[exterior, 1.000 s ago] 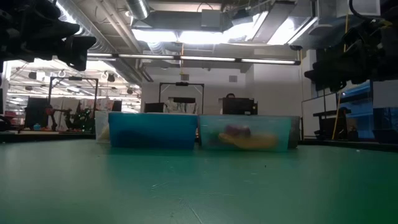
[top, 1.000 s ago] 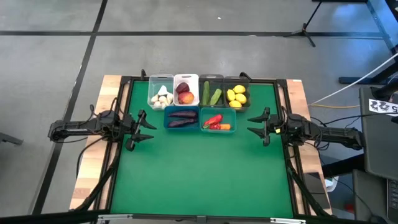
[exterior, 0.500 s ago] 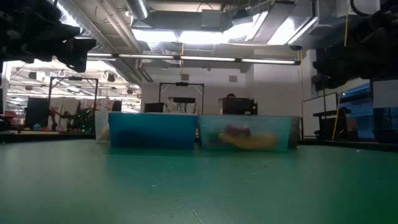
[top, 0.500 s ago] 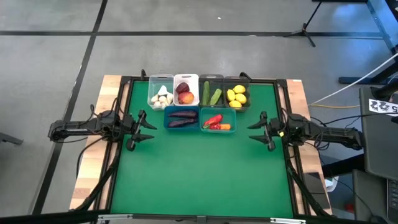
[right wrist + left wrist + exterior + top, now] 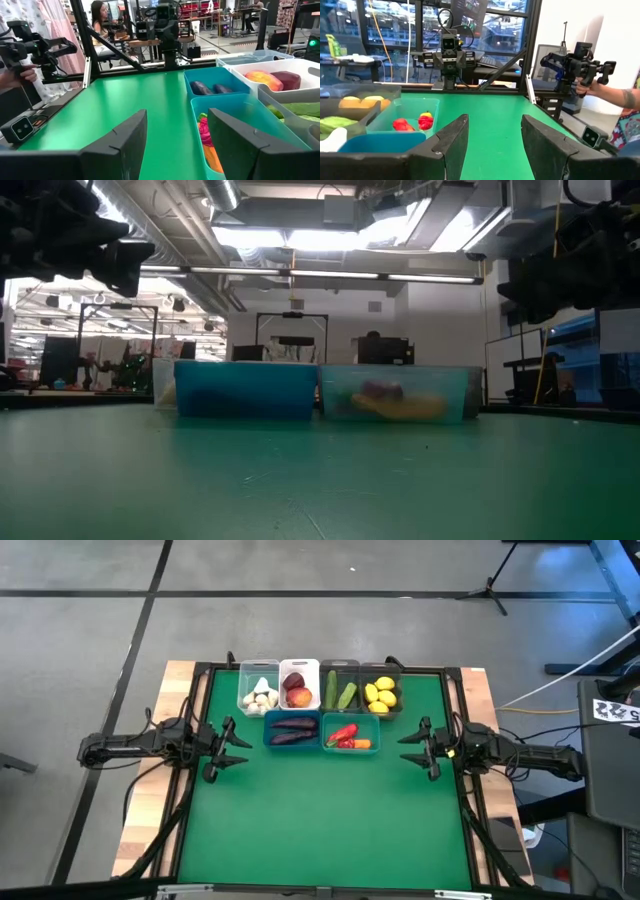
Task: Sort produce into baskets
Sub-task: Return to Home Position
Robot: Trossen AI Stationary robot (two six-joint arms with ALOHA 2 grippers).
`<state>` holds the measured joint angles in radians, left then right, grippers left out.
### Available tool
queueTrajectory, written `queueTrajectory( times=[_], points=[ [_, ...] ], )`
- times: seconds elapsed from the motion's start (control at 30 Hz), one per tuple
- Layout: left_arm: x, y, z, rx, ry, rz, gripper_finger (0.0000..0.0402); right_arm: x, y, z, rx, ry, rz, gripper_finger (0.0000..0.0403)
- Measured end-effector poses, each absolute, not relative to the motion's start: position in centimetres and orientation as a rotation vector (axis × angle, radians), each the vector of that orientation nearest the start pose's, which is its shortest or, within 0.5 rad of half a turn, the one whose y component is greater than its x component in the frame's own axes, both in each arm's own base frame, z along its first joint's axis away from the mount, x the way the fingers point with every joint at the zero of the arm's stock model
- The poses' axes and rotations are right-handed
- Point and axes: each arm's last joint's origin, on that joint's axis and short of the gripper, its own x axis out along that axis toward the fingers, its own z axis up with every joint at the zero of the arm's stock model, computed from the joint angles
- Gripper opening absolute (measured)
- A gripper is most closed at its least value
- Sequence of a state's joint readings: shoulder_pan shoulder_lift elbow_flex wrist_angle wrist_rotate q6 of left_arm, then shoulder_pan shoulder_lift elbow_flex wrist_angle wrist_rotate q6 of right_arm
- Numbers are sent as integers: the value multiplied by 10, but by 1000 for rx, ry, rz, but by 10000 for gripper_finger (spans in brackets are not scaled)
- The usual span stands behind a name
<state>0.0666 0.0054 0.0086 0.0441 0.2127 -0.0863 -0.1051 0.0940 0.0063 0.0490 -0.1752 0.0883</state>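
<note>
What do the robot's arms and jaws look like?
The left arm and the right arm are both dark, thin and jointed, with black cables trailing from them. Each ends in two flat, dark jaws shaped like blunt wedges.

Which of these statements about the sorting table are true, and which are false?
1. The lemons lie in a dark grey bin. True.
2. The eggplants lie in the white bin. False: they lie in the blue bin.
3. The left hand and the right hand are both open, holding nothing. True.
4. The garlic lies in the teal bin. False: it lies in the clear bin.
</note>
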Motion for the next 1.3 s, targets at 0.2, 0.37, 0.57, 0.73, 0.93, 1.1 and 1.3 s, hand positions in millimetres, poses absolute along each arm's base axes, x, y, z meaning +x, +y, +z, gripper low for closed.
queueTrajectory(
  times=[0.2,0.37,0.57,0.73,0.93,1.1,1.3],
  points=[
    [97,0,170,-145,-35,-149,178,103,-6,163,100,41,67,209],
    [97,0,170,-146,-35,-149,178,103,-6,163,104,41,67,209],
    [97,0,170,-147,-35,-149,178,103,-6,163,104,41,66,209],
    [97,0,170,-152,-34,-149,178,103,-6,163,105,41,66,209],
    [97,0,170,-150,-34,-149,178,103,-6,163,105,41,65,209],
    [97,0,170,-145,-35,-149,178,103,-6,163,105,41,65,209],
    [97,0,170,-145,-35,-149,178,103,-6,163,105,41,66,209]
  ],
)
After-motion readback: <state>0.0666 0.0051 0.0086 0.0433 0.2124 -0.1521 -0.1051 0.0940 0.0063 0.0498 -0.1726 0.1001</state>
